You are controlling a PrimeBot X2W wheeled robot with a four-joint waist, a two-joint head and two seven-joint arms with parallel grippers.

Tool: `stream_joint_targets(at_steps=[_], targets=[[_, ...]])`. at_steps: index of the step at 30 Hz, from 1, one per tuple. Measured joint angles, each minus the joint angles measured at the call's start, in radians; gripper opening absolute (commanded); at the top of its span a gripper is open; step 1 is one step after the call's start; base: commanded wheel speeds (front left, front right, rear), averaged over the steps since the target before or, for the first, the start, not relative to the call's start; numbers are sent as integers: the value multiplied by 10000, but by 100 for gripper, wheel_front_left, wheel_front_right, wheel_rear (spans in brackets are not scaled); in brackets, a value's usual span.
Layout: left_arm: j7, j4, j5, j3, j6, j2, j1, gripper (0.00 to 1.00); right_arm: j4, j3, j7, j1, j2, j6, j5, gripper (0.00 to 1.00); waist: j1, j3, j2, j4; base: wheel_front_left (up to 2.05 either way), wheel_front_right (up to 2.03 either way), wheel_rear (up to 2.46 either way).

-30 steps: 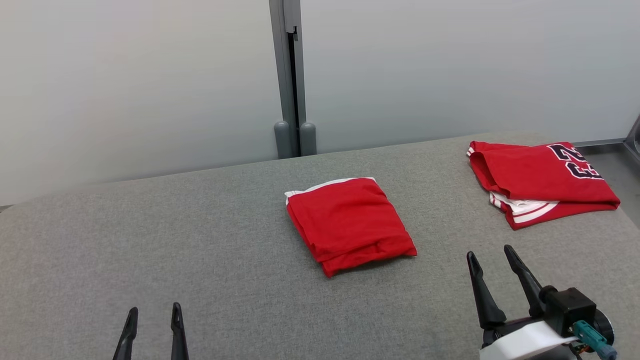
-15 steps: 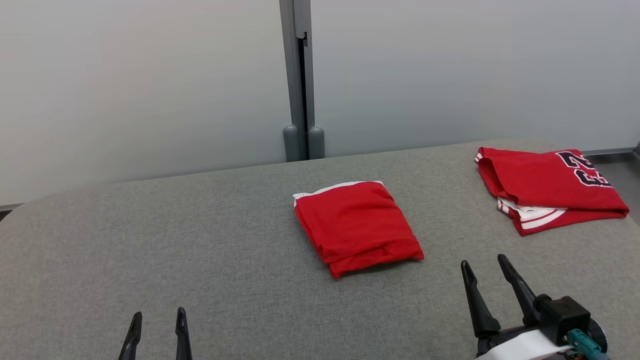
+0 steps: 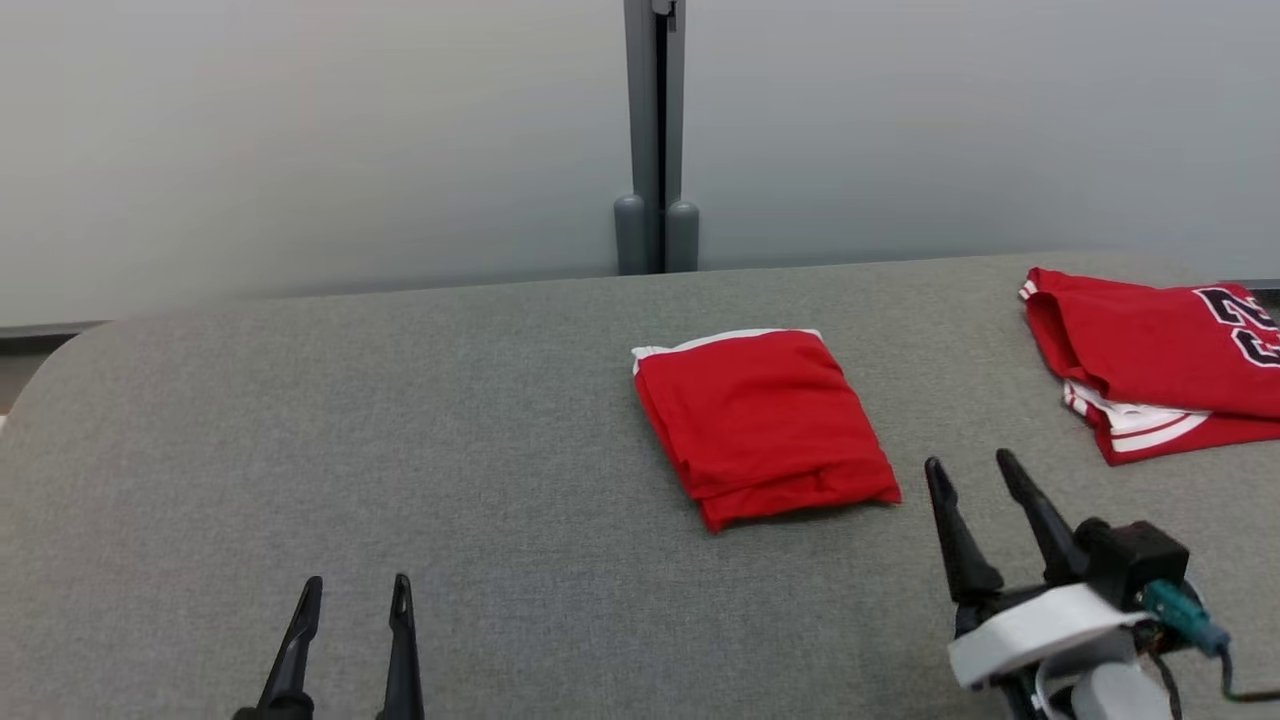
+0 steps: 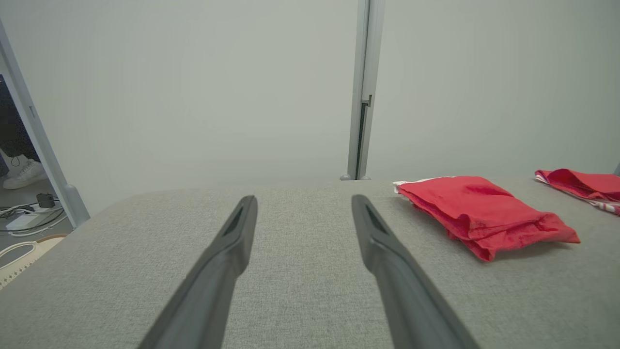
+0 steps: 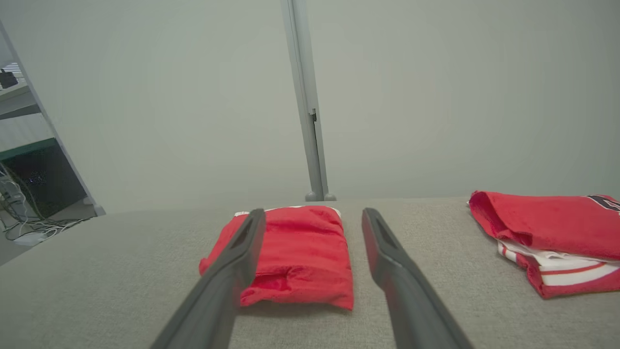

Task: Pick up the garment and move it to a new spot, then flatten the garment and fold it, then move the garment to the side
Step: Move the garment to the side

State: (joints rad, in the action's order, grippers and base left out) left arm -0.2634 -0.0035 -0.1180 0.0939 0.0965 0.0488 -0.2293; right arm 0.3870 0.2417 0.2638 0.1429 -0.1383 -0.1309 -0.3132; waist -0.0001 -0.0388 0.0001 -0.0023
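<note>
The garment is a red T-shirt folded into a compact rectangle with a white edge at its far side, lying mid-table. It also appears in the left wrist view and the right wrist view. My right gripper is open and empty, hovering just right of the garment's near corner and not touching it. Seen from the right wrist, the gripper points at the garment's right half. My left gripper is open and empty near the front edge, far left of the garment, with bare cloth between its fingers.
A red jersey with black white-edged numbers lies folded at the table's far right, also in the right wrist view. The grey fabric table stretches wide to the left. A grey wall with a vertical post stands behind it.
The head camera has turned, shifting the whole picture rightward. Relative to the garment, my right gripper has come a little closer. Both grippers stay open and the garment lies as before.
</note>
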Motion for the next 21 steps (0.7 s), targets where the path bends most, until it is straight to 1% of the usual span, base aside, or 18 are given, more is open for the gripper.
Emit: stream_joint_targets(at_steps=[2, 4, 7, 11, 15, 18, 21], targets=[[0, -77, 48, 176, -73, 2, 201, 100, 617, 174, 0, 643, -263, 2, -493, 100, 0, 191, 0, 189, 0, 0, 0], [0, -219, 109, 351, -90, 0, 416, 100, 1517, 750, -153, 1275, -545, 2, -1465, 100, 0, 422, 0, 382, 0, 0, 0], [0, -439, 138, 623, -176, 4, 866, 100, 2278, 1492, -1289, 2503, -1202, 0, -2991, 100, 0, 945, -1, 608, 0, 0, 0], [0, -539, 48, 941, -255, 2, 1423, 100, 2646, 1870, -2892, 3842, -2259, 0, -4851, 100, 0, 1741, 0, 899, 0, 0, 0], [0, -495, -65, 1187, -311, 4, 1820, 100, 2759, 1942, -4514, 4609, -2844, 2, -6564, 100, 1, 2504, 0, 1216, 0, 0, 0], [0, -435, -102, 1310, -339, 4, 2044, 100, 2738, 2082, -5434, 4946, -3237, 2, -7367, 100, 0, 2973, 0, 1462, 0, 0, 0], [0, -410, -199, 1432, -439, 2, 2260, 100, 2790, 2295, -6013, 5085, -3615, 2, -7680, 100, 1, 3317, 0, 1718, 0, 0, 0]])
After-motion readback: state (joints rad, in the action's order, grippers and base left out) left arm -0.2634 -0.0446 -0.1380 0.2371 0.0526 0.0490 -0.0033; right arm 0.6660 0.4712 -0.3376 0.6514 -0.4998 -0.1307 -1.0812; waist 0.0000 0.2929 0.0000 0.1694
